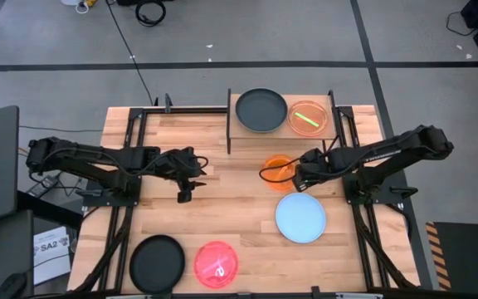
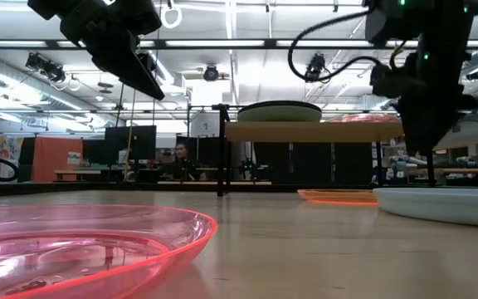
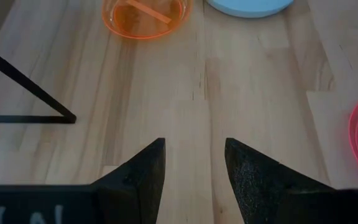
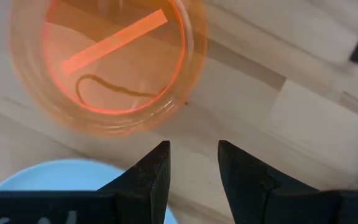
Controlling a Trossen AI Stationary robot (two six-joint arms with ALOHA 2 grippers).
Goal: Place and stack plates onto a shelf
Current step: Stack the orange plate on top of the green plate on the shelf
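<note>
Overhead, a wooden counter (image 1: 239, 216) carries several round plastic plates. Near the middle, just right of centre, lies a small see-through orange plate (image 1: 279, 169), and the right claw (image 1: 299, 176) hangs above its right edge. Just below it sits a larger light blue plate (image 1: 300, 218). At the bottom of the frame are a black plate (image 1: 157, 263) and a red plate (image 1: 216, 264). At the top centre stands the shelf (image 1: 282, 124), already bearing a dark plate (image 1: 261, 110) and a second orange plate (image 1: 308, 118) side by side. The orange plate looks thin, light and stiff, with a smooth, likely slippery surface and a raised rim; that rim is probably the best place to pinch, since the flat base hugs the counter. A hard squeeze might flex or flip it. In the right wrist view the right claw's two dark fingers (image 4: 149, 177) stand partly open with bare counter between them, holding nothing, with the orange plate just ahead of them. The left claw (image 1: 186, 177), left of centre, is spread open over bare wood and also holds nothing.
</note>
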